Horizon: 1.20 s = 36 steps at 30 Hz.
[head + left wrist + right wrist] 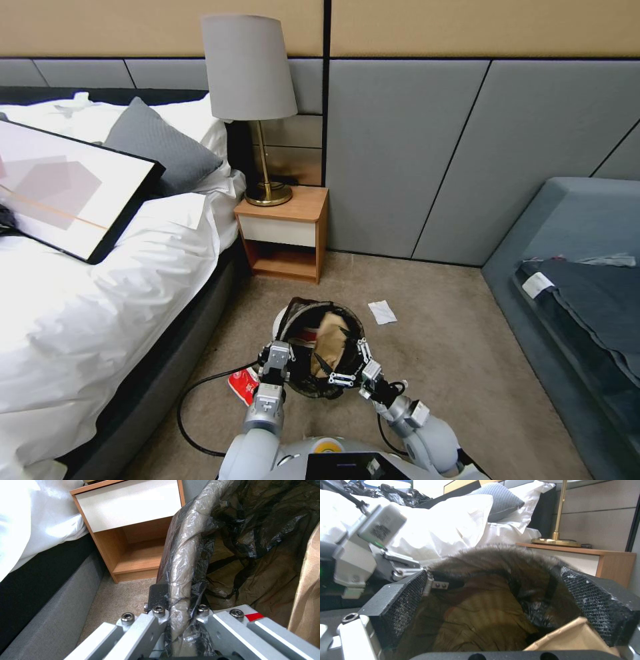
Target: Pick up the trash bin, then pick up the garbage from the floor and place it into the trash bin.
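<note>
A: Where's the bin [320,347]?
B: Held low over the carpet. Left gripper [275,365] is clamped on its near-left rim.
A: And the right gripper [357,373]?
B: Jaws spread over the mouth, paper bag [331,341] just below, inside. Red packet [244,385] lies left, nearer the left arm; the scrap [382,312] beyond.

A wide stretch of bare beige carpet [460,333] is lying open toward the grey padded wall [400,153]. The white-sheeted bed with its dark grey base [167,347] is hemming in the robot's left side, the small wooden nightstand [287,233] is blocking the corner ahead, and the blue-grey upholstered sofa [567,267] is closing off the right. A black cable [193,400] is looping across the floor beside the bed.
</note>
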### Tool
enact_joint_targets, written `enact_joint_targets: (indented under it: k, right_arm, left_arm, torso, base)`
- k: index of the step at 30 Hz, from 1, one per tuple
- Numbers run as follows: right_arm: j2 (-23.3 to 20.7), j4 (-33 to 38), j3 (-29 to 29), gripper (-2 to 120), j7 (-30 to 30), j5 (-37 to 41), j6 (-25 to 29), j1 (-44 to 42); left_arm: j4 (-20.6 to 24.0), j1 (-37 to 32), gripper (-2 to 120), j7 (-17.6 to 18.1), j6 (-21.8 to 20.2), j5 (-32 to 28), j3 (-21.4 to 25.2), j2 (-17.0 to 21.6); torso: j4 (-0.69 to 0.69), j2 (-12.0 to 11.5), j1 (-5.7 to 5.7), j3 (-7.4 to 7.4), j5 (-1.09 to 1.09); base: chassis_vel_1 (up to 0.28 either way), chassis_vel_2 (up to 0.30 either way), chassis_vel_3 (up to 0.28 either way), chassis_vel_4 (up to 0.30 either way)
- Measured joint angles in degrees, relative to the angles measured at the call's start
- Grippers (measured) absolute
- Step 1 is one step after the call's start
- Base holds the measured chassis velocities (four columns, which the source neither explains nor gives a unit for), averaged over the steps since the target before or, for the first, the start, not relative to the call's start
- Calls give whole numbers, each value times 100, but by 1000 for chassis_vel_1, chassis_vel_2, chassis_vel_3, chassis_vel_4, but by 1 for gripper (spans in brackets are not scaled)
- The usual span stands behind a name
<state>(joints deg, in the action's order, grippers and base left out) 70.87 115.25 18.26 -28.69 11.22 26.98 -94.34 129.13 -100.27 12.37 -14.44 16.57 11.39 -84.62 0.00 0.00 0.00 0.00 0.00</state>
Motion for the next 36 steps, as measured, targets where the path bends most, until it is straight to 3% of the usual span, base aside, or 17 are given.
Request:
enact_joint_targets:
  k: [13, 22, 27, 36]
  right_arm:
    - [38, 778, 264, 100, 323, 47, 109, -281]
    - [474, 1463, 833, 100, 2149, -486, 150, -644]
    - [727, 1329, 1115, 100, 2697, -503, 548, -850]
    - [897, 683, 1354, 100, 2760, -451, 966, -936]
  left_arm:
    - [18, 12, 0, 8, -1, -59, 92, -16]
    - [36, 20, 0, 18, -2, -101, 156, -26]
    - [41, 34, 0, 20, -2, -122, 165, -35]
    - [59, 29, 0, 24, -4, -126, 175, -36]
  torso:
    - [0, 0, 0, 0, 0]
    - [0, 0, 0, 0, 0]
    - [0, 0, 0, 0, 0]
    - [0, 0, 0, 0, 0]
  base:
    - [0, 0, 0, 0]
    - [0, 0, 0, 0]
    - [0, 0, 0, 0]
    - [0, 0, 0, 0]
